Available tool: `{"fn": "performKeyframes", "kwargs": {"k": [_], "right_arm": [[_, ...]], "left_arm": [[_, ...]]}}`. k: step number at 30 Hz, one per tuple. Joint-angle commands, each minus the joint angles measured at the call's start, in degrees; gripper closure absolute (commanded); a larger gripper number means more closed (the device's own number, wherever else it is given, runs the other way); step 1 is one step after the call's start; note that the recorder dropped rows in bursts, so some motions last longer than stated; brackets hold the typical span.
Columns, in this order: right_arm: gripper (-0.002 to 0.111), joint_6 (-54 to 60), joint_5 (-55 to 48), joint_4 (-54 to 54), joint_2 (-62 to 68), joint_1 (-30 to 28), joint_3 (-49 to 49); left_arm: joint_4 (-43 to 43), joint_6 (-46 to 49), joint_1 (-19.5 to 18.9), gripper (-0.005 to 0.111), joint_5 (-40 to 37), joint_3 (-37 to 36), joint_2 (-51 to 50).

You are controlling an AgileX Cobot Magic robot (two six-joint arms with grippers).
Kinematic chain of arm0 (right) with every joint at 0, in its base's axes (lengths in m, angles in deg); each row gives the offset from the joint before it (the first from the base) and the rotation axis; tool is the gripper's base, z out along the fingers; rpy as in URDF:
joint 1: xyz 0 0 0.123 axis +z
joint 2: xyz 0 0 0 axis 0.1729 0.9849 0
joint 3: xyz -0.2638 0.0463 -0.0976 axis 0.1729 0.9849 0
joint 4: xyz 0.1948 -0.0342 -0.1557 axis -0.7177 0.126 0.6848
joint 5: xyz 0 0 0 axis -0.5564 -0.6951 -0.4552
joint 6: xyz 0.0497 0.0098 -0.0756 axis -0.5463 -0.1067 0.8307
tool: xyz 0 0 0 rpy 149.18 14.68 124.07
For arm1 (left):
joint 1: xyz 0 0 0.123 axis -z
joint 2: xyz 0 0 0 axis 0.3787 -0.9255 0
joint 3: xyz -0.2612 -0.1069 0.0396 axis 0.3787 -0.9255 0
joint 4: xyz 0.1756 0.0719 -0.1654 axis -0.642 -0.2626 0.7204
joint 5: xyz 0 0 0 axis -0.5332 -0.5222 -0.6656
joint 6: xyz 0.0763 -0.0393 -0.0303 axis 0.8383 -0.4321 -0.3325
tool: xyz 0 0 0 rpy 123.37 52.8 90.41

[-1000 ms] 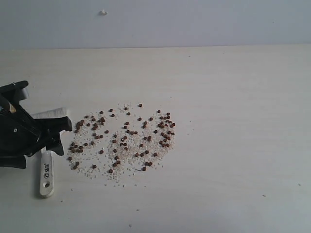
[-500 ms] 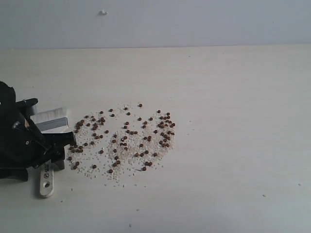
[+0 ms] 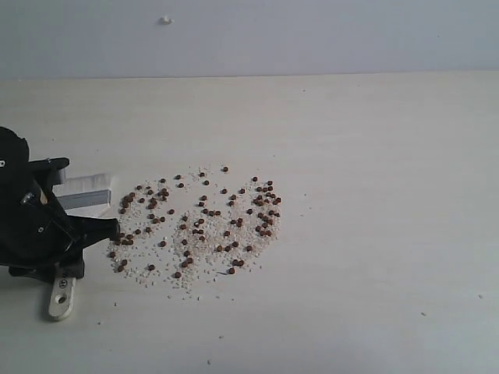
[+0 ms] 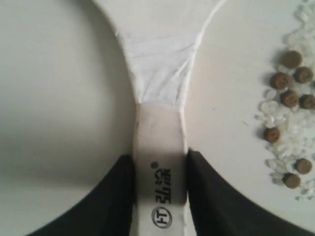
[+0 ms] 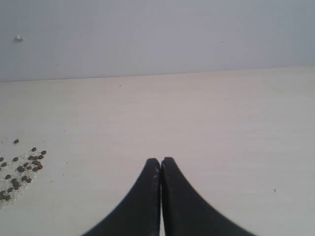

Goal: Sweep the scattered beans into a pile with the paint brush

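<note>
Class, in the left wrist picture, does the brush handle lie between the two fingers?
Yes, the dark fingers press against both sides of the pale handle of the brush.

Pale tbl (image 3: 374, 156), grey wall (image 3: 312, 39) (flat light)

A pale table (image 3: 374, 156) carries dozens of reddish-brown beans (image 3: 203, 218), scattered loose over whitish grit (image 3: 187, 276). The paint brush (image 3: 84, 199) sits at the scatter's nine o'clock, bristles toward twelve, handle end toward six.
</note>
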Motion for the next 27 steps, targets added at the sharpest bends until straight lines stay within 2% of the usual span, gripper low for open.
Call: {"fn": "performKeyframes", "kwargs": {"k": [1,4,12,27], "right_arm": [[0.108,0.0,0.46,0.17,-0.36,-0.29,0.25],[0.108,0.0,0.46,0.17,-0.36,-0.29,0.25],[0.108,0.0,0.46,0.05,-0.36,-0.29,0.25],[0.108,0.0,0.46,0.05,-0.36,-0.29,0.25]], "left_arm": [[-0.09,4.68,0.0,0.107,-2.89,-0.8,-2.38],[0.53,11.88,0.0,0.107,-5.56,1.21,-2.38],[-0.99,15.59,0.0,0.107,-9.29,6.63,-2.38],[-3.96,17.02,-0.29,0.107,-5.17,13.83,-2.38]]}}
